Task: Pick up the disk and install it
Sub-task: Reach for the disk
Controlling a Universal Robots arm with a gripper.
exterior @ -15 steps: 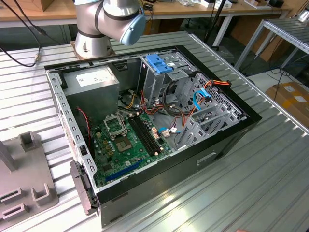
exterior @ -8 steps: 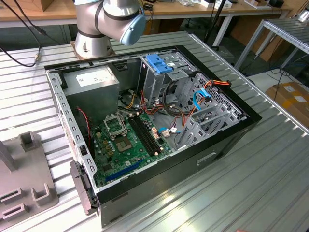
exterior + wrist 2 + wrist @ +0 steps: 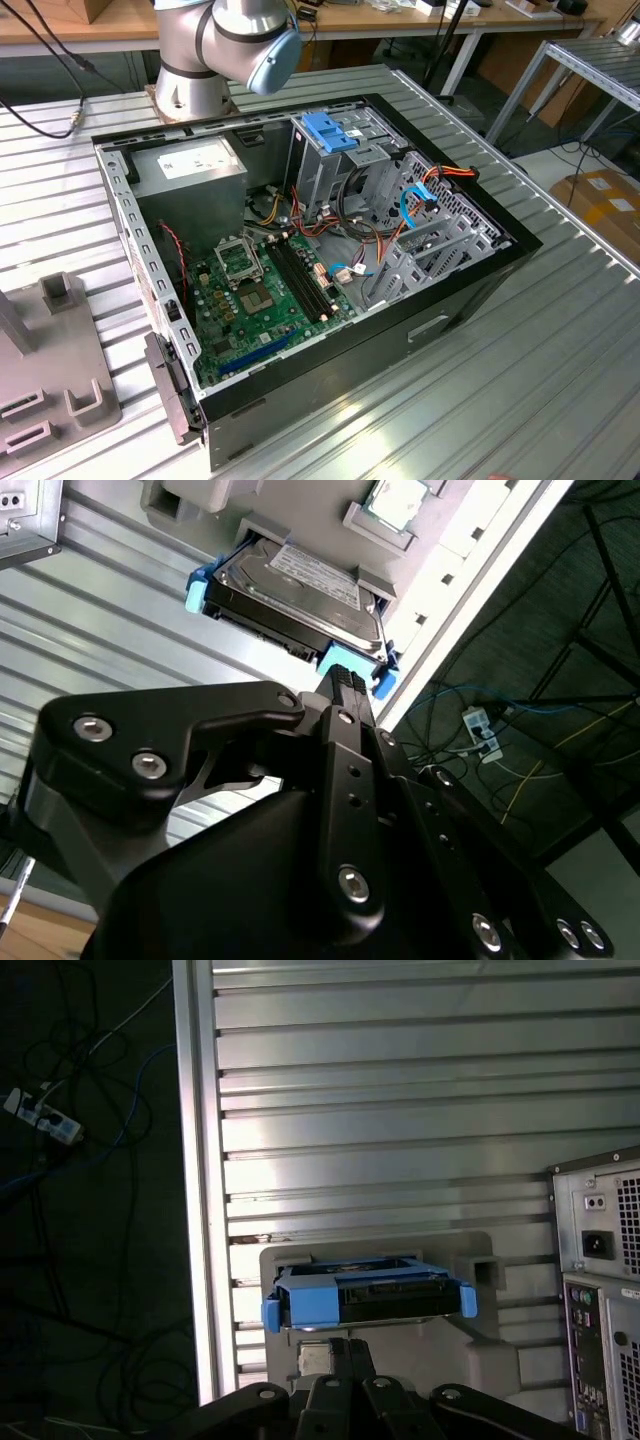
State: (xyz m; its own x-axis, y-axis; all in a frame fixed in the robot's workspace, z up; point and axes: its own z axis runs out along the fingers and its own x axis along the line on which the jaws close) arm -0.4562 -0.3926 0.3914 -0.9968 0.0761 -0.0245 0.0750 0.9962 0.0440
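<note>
Pick-up step, I judge: the claw [image 3: 345,680], fingers together and empty, hovers just beside the disk [image 3: 300,590] in its holder [image 3: 480,1355]; grasping needs it opened

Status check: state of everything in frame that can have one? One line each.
disk: seated in the grey holder, label side showing, not lifted.
gripper: tip right at the disk's edge; contact unclear.
grey holder: sitting on the slatted table, holding the disk.
computer case: lying on its side, side panel off, interior exposed.
drive cage: mounted inside the case, blue cap on top.
</note>
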